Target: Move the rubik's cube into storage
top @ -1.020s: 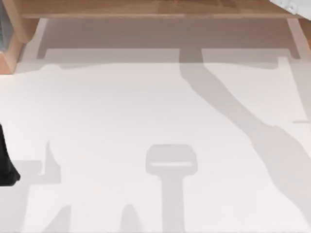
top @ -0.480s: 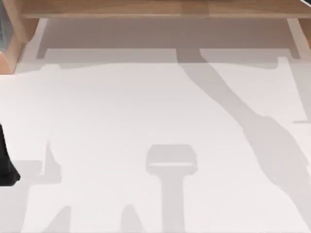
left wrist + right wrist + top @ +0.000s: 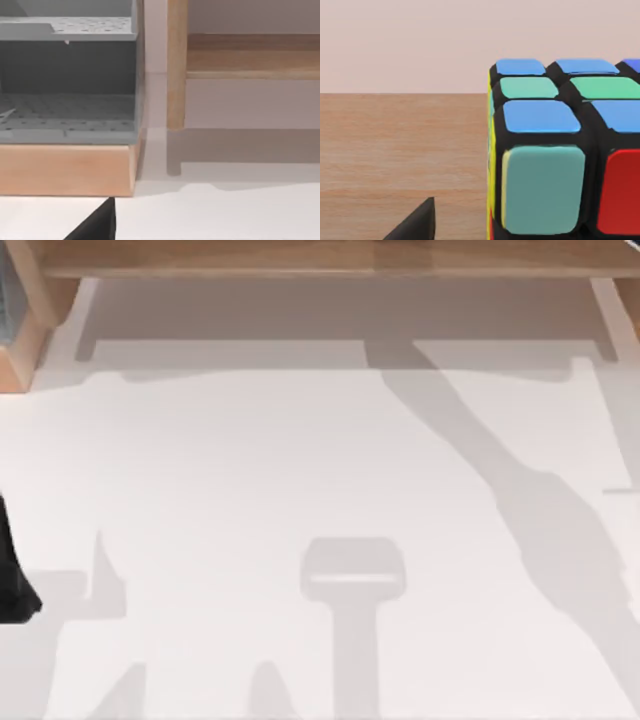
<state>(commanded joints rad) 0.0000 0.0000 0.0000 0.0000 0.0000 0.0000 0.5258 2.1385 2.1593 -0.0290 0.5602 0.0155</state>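
The rubik's cube [image 3: 555, 150] looms close in the right wrist view, with blue, green, teal and red tiles. It rests on a wooden surface [image 3: 395, 145] in front of a pale wall. One black fingertip [image 3: 417, 222] of my right gripper stands apart from the cube's side with a gap between them, so the gripper is open. A grey perforated storage unit [image 3: 67, 75] on a wooden base [image 3: 65, 170] appears in the left wrist view. My left arm [image 3: 12, 580] is parked at the table's left edge, its fingertip [image 3: 97, 225] set wide, open and holding nothing.
A wooden shelf [image 3: 320, 258] runs along the far side of the white table [image 3: 250, 470], with a wooden post [image 3: 176, 65] beside the grey unit. The right arm's shadow [image 3: 540, 510] crosses the table's right half.
A white bit of the right arm at the top view's far right corner has left the picture, and its shadow on the table has shifted slightly. The left arm has not moved.
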